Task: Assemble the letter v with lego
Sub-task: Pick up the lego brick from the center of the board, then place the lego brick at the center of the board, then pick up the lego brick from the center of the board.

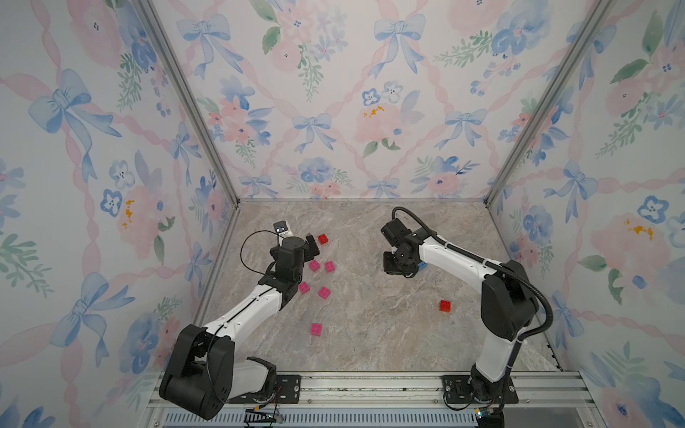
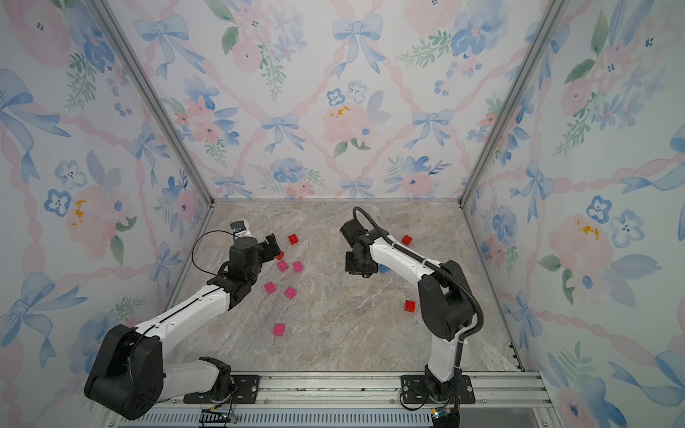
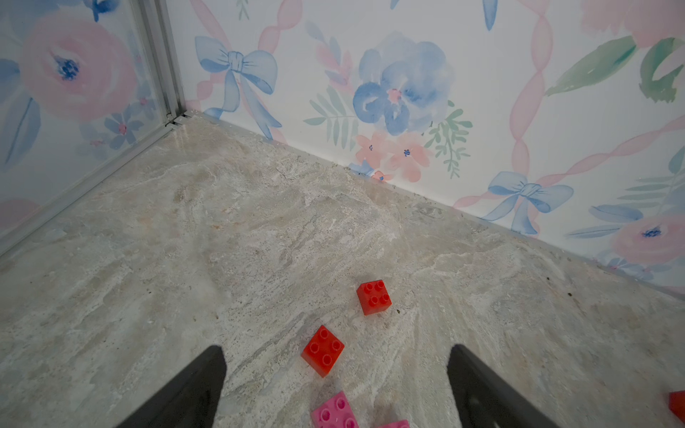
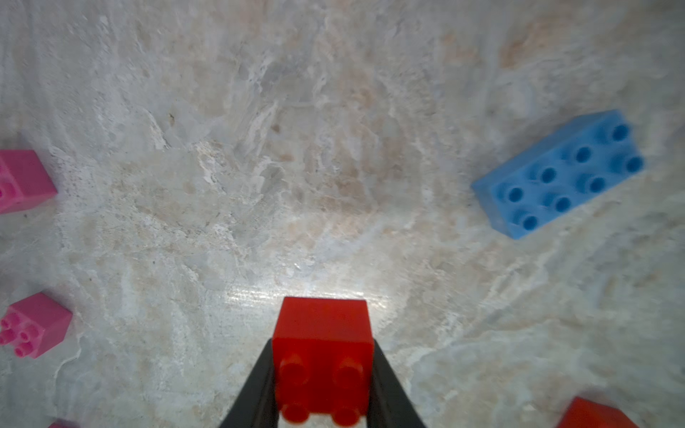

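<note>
Left arm [image 1: 241, 313] and right arm [image 1: 444, 255] share white link shells between bulky black joint housings. Each foot is a black plate [image 1: 453, 392] screwed onto the silver rail [image 1: 370, 387]. A ribbed black hose [image 1: 549, 315] runs up the right arm from the rail; a thin black cable [image 1: 241, 254] loops off the left. The left tool [image 3: 335, 348] has matte black wedge fingers [image 3: 192, 392].
</note>
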Robot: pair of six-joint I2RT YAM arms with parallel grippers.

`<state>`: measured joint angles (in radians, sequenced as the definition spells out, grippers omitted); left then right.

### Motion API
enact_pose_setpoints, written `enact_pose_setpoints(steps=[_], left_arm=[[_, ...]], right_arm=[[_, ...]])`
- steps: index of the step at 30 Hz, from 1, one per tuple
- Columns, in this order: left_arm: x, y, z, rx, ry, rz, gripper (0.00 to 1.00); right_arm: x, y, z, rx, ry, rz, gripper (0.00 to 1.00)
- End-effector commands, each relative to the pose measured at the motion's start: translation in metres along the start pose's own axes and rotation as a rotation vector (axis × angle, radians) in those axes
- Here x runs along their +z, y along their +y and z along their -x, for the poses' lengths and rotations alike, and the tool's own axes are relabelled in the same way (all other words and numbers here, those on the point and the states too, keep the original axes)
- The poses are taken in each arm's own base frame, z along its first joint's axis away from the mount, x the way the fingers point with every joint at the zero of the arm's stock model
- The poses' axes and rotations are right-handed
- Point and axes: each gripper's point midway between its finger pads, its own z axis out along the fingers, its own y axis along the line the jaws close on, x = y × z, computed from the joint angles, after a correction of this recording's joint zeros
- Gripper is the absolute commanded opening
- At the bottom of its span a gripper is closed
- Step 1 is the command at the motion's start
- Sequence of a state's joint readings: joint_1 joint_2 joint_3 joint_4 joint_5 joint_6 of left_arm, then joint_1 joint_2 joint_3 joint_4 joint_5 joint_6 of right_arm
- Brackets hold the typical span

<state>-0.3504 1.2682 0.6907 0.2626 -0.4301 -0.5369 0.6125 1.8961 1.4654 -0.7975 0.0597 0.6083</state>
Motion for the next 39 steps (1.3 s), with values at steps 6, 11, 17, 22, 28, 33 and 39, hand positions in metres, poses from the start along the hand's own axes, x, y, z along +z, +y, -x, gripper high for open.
enact_pose_setpoints(steps=[6,11,17,22,28,33,39], left_arm=[[-0.016,0.017,-0.015,-0.069,0.016,0.025,0.95],[-0.019,0.021,-0.017,-0.068,0.015,0.031,0.95],[-0.017,0.018,-0.017,-0.062,0.020,0.025,0.95],[-0.015,0.013,-0.016,-0.049,0.027,0.010,0.95],[-0.014,0.004,-0.013,-0.019,0.030,-0.020,0.96],[-0.015,0.003,-0.012,-0.004,0.030,-0.028,0.96],[-0.013,0.000,-0.015,-0.009,0.042,-0.037,0.96]], right_arm=[[0.053,0.003,0.010,0.044,0.027,-0.065,0.27],[0.059,0.007,0.003,0.009,0.055,-0.060,0.32],[0.022,-0.004,0.013,0.038,0.020,-0.047,0.82],[-0.023,-0.076,0.036,0.206,-0.065,-0.112,0.98],[-0.024,-0.189,0.056,0.445,-0.082,-0.236,0.97],[-0.002,-0.221,0.064,0.514,-0.035,-0.204,0.97],[0.021,-0.223,0.070,0.557,-0.004,-0.156,0.97]])
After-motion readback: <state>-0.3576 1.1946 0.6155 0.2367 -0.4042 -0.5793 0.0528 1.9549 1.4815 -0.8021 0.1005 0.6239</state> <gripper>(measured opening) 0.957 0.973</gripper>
